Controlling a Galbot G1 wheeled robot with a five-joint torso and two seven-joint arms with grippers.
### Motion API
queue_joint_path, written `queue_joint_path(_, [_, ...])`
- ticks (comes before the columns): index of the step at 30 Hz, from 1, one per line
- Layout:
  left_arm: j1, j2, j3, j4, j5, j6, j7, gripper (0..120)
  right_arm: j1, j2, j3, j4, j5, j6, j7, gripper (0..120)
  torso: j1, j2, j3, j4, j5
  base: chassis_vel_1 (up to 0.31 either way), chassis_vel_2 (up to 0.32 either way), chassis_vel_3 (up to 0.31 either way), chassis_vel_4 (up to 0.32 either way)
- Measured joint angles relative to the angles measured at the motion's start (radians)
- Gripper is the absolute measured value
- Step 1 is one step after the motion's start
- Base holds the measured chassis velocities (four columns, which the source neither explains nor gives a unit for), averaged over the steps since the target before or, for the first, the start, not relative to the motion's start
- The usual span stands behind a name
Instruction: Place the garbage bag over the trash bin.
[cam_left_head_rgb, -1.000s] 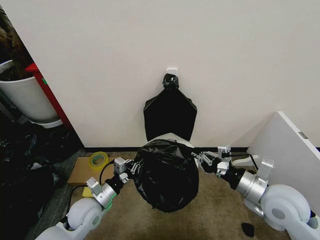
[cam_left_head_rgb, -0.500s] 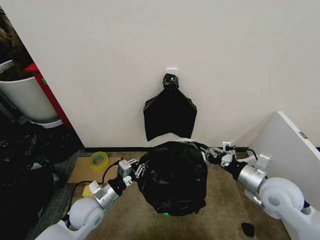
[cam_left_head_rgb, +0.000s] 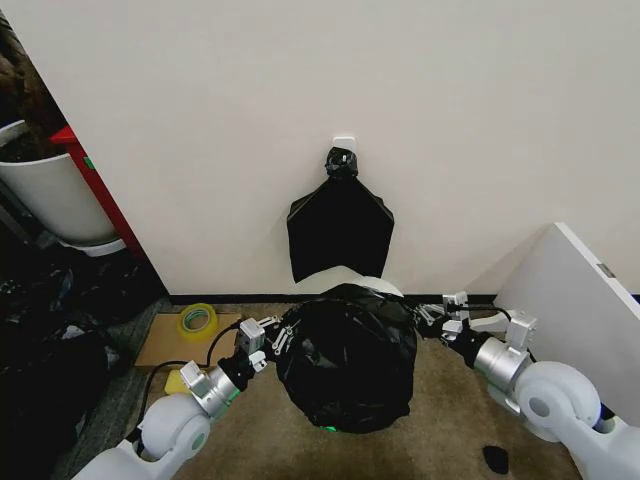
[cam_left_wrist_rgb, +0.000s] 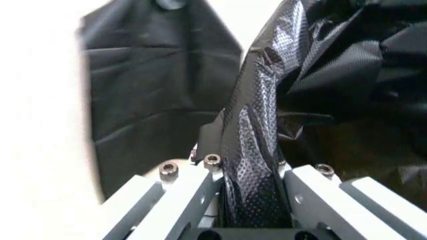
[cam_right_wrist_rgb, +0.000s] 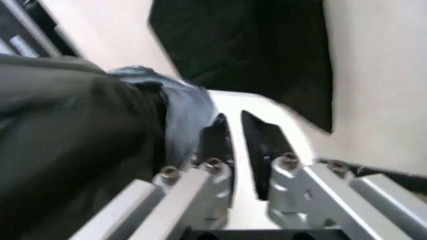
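Draping the trash bin (cam_left_head_rgb: 372, 287), the garbage bag (cam_left_head_rgb: 347, 355) hangs loose. The left gripper (cam_left_head_rgb: 281, 339) pinches its edge. The right gripper (cam_left_head_rgb: 428, 315) sits narrow beside the rim, clamping nothing.

Both arms reach forward and inward from the lower corners of the head view, elbows low, wrists angled toward each other. Left gripper (cam_left_head_rgb: 278, 338) sits at the left flank of the garbage bag (cam_left_head_rgb: 348, 355), jaws clamped on a fold of film. Right gripper (cam_left_head_rgb: 432, 318) at the right flank, jaws slightly parted, nothing between them.
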Motion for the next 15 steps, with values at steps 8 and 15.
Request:
queue_joint_path(8, [-0.007, -0.011, 0.011, 0.007, 0.014, 0.041, -0.089, 1, -0.01, 0.037, 0.019, 0.021, 0.0, 0.007, 0.092, 38, 0.0, 0.0, 0.0, -0.0001, 0.0002, 0.0, 0.0, 0.0, 0.0])
queue_joint_path(15, [-0.015, -0.031, 0.024, -0.028, -0.082, 0.135, -0.265, 1, -0.031, 0.068, 0.024, 0.17, -0.064, -0.042, 0.264, 64, 0.0, 0.0, 0.0, 0.0001, -0.0002, 0.0, 0.0, 0.0, 0.0])
